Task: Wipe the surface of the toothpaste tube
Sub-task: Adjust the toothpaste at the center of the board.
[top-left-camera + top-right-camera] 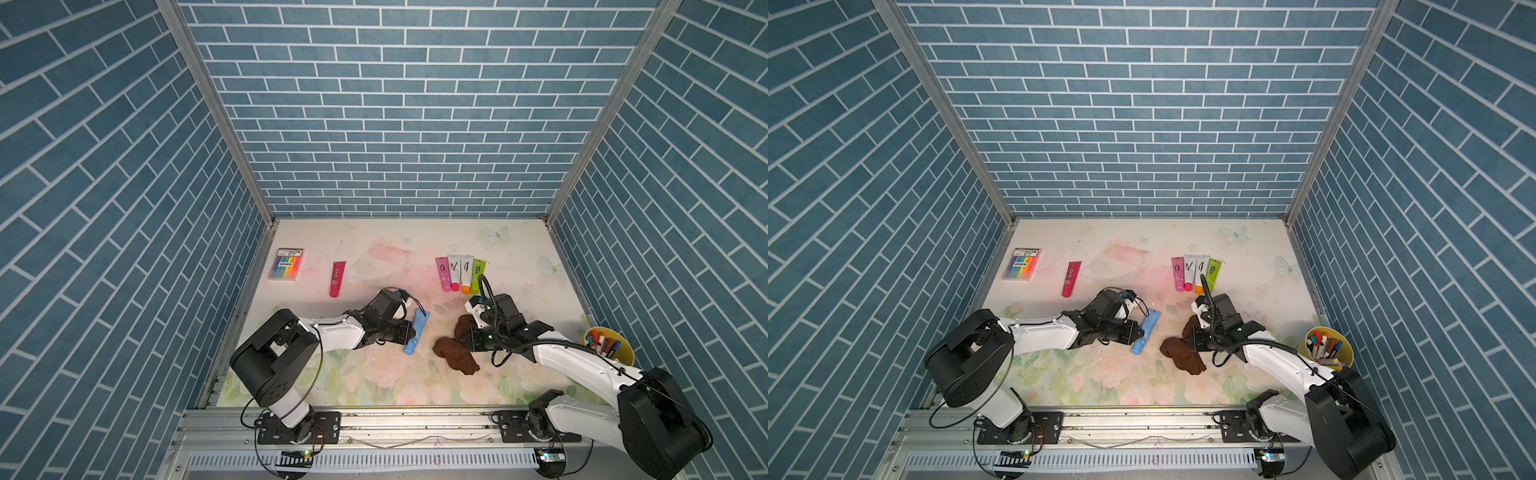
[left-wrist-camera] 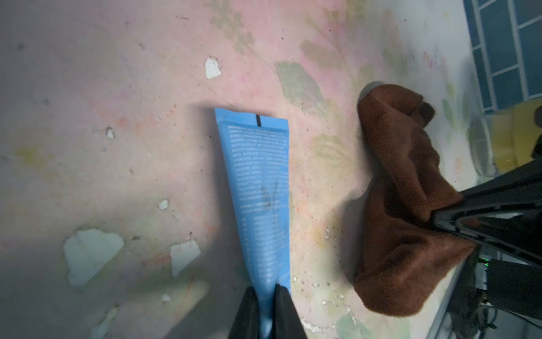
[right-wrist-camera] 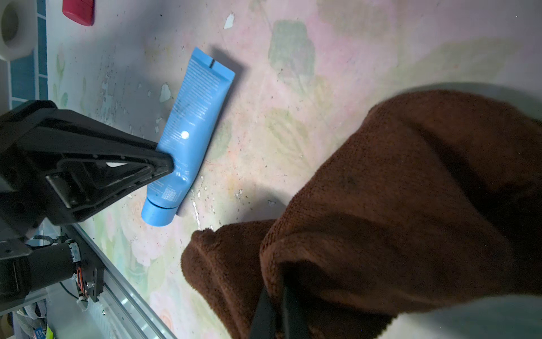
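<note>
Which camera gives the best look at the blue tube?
Right wrist view: whole tube, cap to crimp. Left wrist view hides its cap end behind the left gripper; both top views show it small.

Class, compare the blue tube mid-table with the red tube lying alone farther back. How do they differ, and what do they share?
Colour: the blue tube is light blue, the red tube pinkish red. State: the left tool is shut on the blue tube; the red tube lies untouched. Pose: the blue tube lies slanted, the red tube nearly straight. Both point their caps toward the robot.
</note>
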Motion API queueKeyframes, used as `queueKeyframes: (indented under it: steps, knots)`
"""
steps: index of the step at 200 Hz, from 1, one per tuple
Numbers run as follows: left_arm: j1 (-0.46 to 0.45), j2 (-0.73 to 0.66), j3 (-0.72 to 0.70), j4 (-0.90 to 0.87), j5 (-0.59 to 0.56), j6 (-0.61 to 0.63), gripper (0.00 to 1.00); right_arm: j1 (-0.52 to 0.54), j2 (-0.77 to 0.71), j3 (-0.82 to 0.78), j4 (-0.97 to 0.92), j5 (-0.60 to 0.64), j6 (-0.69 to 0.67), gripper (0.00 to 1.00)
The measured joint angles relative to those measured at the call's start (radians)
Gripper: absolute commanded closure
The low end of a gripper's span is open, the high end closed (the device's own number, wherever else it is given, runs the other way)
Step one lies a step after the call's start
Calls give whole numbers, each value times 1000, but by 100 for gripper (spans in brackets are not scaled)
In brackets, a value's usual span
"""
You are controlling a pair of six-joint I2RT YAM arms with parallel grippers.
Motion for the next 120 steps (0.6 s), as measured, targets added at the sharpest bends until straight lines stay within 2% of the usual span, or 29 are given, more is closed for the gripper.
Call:
queueKeyframes:
  steps: [29, 73, 96, 120]
  knots:
    - [-20, -45, 71, -206, -219, -4, 96, 0, -1, -3, 2, 0, 0, 100]
    - [-71, -42, 233, -486, -561, -30, 96, 0, -1, -4, 3, -2, 0, 100]
    - [-91, 26, 303, -577, -695, -46, 96, 0, 0, -4, 3, -3, 0, 100]
    - [-126, 161, 391, -668, -813, -64, 96, 0, 2, -4, 3, -4, 0, 100]
